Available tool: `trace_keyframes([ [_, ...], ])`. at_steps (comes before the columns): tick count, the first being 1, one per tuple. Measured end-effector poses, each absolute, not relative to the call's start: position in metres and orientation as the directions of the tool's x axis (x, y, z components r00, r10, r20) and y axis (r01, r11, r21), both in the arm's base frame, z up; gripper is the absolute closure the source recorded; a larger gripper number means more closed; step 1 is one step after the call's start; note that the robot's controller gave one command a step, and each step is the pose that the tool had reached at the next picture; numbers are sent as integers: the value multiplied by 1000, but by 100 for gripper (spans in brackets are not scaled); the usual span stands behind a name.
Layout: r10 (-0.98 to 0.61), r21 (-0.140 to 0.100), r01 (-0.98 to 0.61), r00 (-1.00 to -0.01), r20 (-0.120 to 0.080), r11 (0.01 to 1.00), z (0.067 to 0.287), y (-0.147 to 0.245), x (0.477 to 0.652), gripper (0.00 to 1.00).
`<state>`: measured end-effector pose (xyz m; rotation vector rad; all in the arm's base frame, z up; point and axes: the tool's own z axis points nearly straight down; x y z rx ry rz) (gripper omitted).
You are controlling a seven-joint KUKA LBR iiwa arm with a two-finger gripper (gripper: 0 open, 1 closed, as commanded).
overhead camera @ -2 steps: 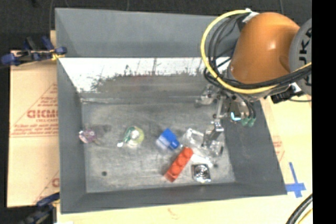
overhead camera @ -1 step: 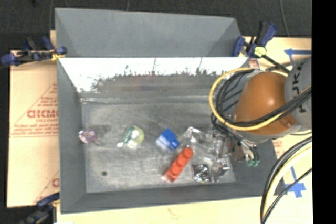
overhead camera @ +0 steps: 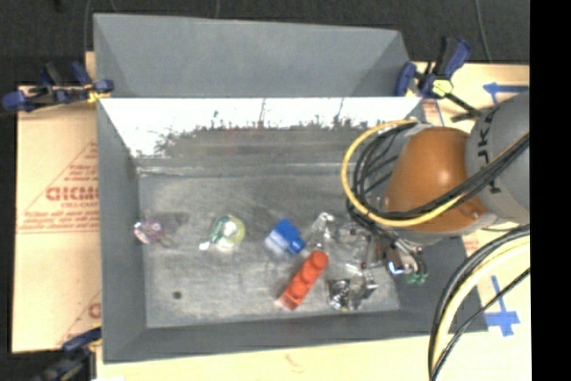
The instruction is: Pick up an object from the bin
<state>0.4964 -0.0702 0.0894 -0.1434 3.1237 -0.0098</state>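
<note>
Gripper (overhead camera: 368,265): low in the near-right corner of the bin (overhead camera: 223,294), under the orange wrist cover (overhead camera: 433,178).
Grip state: can't tell whether it's open or closed, since shiny clutter masks the tips. Nothing is visibly held.
Nearest things: a dark shiny crumpled piece (overhead camera: 343,294) is right beside it. A red brick (overhead camera: 303,279) lies diagonal, just to the view's left of it.
Also close: a clear glinting bit (overhead camera: 323,227) and a blue block (overhead camera: 285,238), both just beyond the brick.
Well apart: a pale green-yellow thing (overhead camera: 225,232) and a small purple thing (overhead camera: 152,232), toward the left wall.
Best target (judgement): the red brick. It's rigid, has flat sides and clear floor along its near-left side.
Approach: line the jaws up across the brick's short width, centre on its middle and come straight down.
Watch: the crumpled piece just to the right of the brick could get pinched too. The near wall is also close, so keep the wrist clear of it.
Check: lift only once the brick sits squarely in the grip.
</note>
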Motion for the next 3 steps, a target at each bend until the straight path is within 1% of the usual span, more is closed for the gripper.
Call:
trace_keyframes([
  [1,-138,-4,-138,-990,-38,990,86,-35,511,0],
  [2,-141,-6,-141,-989,-41,990,87,-34,512,100],
  [3,-170,-5,-170,-985,-9,986,221,-64,522,100],
])
